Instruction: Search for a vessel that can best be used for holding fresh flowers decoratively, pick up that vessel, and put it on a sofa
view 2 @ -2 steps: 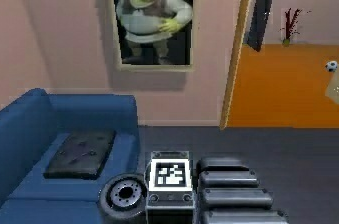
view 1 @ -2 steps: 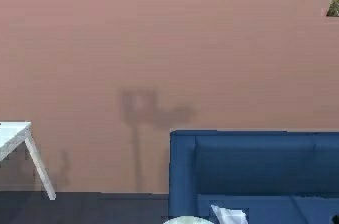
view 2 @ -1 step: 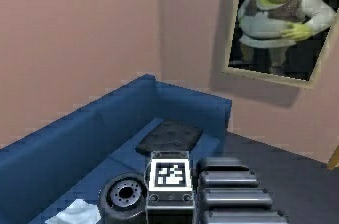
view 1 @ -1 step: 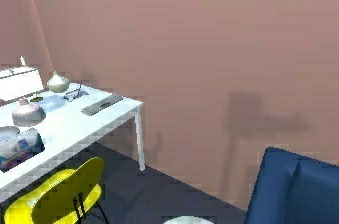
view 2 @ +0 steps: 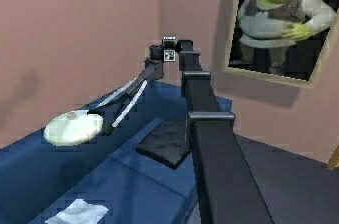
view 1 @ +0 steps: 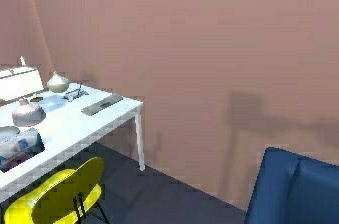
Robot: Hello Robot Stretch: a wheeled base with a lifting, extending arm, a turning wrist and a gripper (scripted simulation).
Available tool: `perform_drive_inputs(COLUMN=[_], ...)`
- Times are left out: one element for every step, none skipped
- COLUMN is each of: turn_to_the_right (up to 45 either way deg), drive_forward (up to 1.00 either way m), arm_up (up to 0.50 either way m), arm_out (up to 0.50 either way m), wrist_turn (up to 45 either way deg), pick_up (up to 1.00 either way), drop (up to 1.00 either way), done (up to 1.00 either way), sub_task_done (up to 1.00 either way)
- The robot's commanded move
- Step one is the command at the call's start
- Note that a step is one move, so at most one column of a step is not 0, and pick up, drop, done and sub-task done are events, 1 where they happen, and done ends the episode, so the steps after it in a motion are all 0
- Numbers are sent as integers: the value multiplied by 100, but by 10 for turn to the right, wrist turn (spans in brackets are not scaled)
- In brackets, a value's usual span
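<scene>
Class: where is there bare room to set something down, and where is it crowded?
Free: the sofa seat between the white cloth and the dark cushion. Crowded: the far end of the white table.

Smooth pale vessel (view 2: 73, 129), matt blue sofa (view 2: 12, 178)

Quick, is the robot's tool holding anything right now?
The tool: cannot tell whether it holds anything; a pale round vessel is at its far end, with the blue sofa behind.
</scene>
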Motion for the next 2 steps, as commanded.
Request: perform_drive_inputs(turn_to_the_right=[0,0], drive_forward=[0,0], arm_up=[0,0], arm_out=[0,0], wrist_turn=[450,450], pick_up=[0,0], drop=[0,0], done=[0,0], sub_task_done=[0,0])
